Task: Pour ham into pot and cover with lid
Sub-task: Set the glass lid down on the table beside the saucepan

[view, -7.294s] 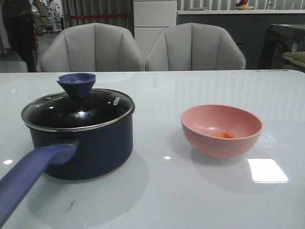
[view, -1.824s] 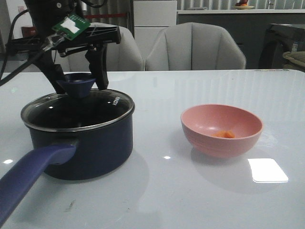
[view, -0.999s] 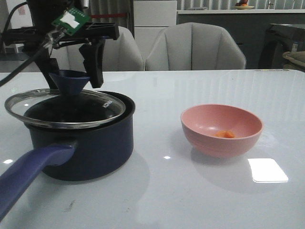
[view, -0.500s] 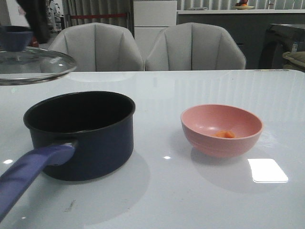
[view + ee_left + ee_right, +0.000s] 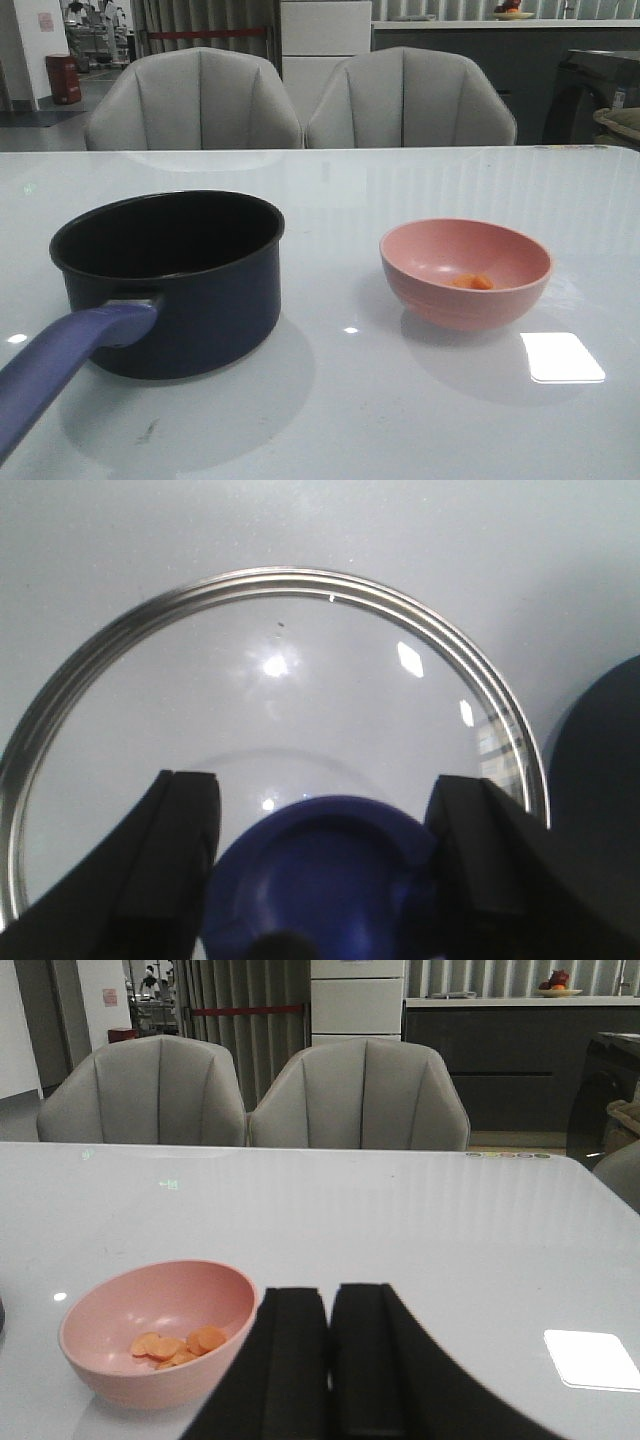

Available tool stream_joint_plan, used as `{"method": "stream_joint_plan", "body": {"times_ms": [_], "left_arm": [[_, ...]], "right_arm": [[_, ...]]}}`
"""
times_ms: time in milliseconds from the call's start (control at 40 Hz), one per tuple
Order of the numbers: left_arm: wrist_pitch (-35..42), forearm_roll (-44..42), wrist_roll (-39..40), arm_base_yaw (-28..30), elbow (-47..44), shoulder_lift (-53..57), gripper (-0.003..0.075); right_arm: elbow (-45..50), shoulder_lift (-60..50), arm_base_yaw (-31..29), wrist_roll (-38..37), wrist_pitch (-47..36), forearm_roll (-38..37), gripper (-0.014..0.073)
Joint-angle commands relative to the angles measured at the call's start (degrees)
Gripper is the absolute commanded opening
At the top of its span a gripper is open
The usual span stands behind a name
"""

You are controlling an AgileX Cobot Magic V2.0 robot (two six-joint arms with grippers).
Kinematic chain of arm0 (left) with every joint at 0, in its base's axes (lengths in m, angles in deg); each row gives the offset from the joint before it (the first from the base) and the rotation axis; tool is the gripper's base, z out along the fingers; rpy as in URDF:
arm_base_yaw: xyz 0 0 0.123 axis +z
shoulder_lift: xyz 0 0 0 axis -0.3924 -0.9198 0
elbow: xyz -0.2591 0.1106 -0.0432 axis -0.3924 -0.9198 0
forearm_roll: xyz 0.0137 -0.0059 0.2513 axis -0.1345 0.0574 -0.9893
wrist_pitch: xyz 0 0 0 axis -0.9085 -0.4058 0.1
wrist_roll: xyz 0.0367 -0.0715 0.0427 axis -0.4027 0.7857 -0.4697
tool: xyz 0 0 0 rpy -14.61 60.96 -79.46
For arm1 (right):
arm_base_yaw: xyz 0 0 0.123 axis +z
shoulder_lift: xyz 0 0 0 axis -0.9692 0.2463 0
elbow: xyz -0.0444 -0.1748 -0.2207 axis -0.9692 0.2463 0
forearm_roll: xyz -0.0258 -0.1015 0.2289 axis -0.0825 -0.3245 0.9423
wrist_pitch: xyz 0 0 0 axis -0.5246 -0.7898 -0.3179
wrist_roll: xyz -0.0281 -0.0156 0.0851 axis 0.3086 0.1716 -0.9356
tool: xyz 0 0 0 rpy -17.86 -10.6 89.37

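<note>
Jaws of the left gripper [image 5: 325, 875] clamp the lid's [image 5: 270, 710] knob, off to the side of the open pot [image 5: 170, 280]. Right gripper [image 5: 330, 1350] jaws are pressed together, empty, nearest the pink bowl [image 5: 160, 1330] holding ham [image 5: 180, 1344], ahead to their left.

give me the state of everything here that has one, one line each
pot: uncovered, upright on the table, nothing visible inside
lid: off the pot, held by its knob in the left tool
left tool: shut on the lid, a finger on each side of the knob
right tool: shut, holding nothing, fingers pressed together
pink bowl: upright on the table, ham inside
ham: in the pink bowl, not poured
</note>
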Motion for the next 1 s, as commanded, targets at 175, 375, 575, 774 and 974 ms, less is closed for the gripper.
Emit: {"method": "stream_joint_plan", "body": {"times_ms": [175,375,575,774,974], "left_arm": [[13.3,2.8,-1.1,1.0,-4.7,-3.5,0.0270],[15.0,3.8,-1.1,1.0,-4.7,-9.4,0.0270],[17.7,4.1,-1.2,0.9,-4.7,-11.7,0.0270],[18.0,4.1,-1.2,0.9,-4.6,-13.0,0.0299],[17.2,2.3,-1.3,0.9,-4.6,-14.8,0.0555]], "right_arm": [[0.6,-1.2,-0.3,0.1,-5.1,-0.1,0.0143],[0.6,-1.2,-0.3,0.1,-5.1,-0.1,0.0143],[0.6,-1.2,-0.3,0.1,-5.1,-0.1,0.0143],[0.6,-1.2,-0.3,0.1,-5.1,-0.1,0.0143],[0.6,-1.2,-0.3,0.1,-5.1,-0.1,0.0143]]}}
